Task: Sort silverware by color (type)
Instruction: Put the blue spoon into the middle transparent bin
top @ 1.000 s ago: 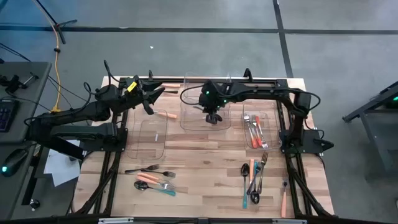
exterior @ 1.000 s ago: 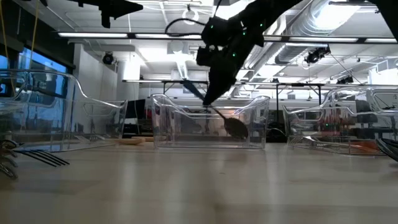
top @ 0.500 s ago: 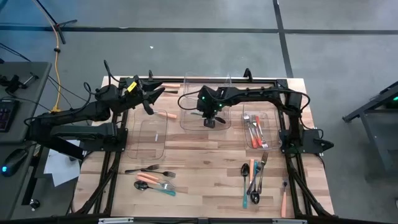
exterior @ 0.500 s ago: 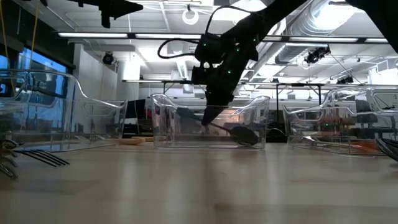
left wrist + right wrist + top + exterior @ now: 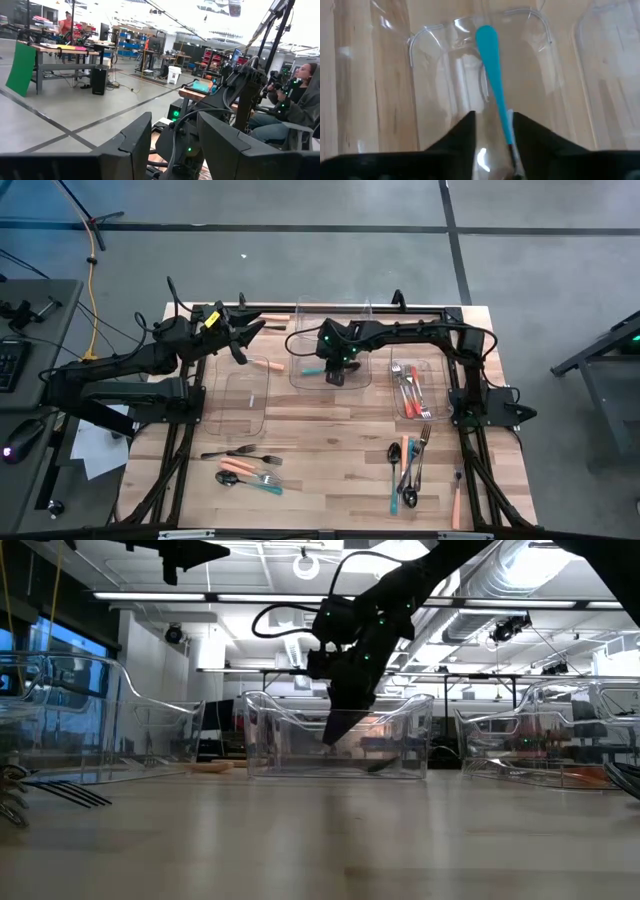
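Right tool hung low inside the middle clear bin, fingers parted narrowly around a teal-handled utensil, apparently no longer clamped; lay flat on the bin floor. Left tool waited raised over the desk's far left corner, fingers parted, empty. More silverware: in the right bin, a cluster near right, another cluster near left, and one orange piece beside the left bin.

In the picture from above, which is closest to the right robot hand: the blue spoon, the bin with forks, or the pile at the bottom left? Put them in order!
1. Teal spoon, directly under the right gripper, in the middle bin.
2. Bin with forks, to its right.
3. Bottom-left pile, on the table's near-left part, farthest.
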`<state>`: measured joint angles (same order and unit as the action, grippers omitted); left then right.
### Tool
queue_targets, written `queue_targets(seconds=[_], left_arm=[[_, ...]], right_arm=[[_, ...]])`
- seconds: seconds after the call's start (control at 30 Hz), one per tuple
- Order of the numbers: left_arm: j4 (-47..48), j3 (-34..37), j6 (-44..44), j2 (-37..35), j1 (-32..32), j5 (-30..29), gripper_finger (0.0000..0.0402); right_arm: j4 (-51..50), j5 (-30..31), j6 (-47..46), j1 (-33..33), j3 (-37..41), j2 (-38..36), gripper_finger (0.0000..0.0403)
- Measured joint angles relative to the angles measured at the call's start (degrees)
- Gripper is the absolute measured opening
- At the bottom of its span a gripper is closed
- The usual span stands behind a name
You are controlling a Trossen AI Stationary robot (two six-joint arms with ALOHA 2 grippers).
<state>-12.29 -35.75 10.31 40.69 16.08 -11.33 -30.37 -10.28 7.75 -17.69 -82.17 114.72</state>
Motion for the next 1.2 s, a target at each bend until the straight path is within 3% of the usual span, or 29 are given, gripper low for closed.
queue_targets(seconds=[0.2,0.57,0.67,0.9,1.07,1.2], left_arm=[[0.00,0.00,0.01,0.00,0.00,0.00,0.0147],[1.06,-0.02,-0.06,0.02,0.00,0.37,0.0147],[1.23,-0.02,0.02,0.02,0.00,0.48,0.0147],[1.43,-0.02,0.02,0.01,0.00,3.99,0.0147],[2.67,-0.02,-1.03,0.02,0.00,7.37,0.0147],[2.94,-0.02,-2.42,0.02,0.00,7.34,0.0147]], right_arm=[[-0.93,-0.09,0.17,0.29,0.09,-1.65,0.0197],[-4.47,-3.13,-4.60,0.24,2.79,-20.44,0.0206],[2.74,-3.00,-9.61,0.32,10.15,-27.77,0.0206],[35.97,-0.89,-25.90,4.73,32.43,-43.14,0.0206],[50.93,1.71,-20.58,8.50,40.09,-46.85,0.0206],[52.94,1.63,-15.94,9.93,40.94,-46.99,0.0206]])
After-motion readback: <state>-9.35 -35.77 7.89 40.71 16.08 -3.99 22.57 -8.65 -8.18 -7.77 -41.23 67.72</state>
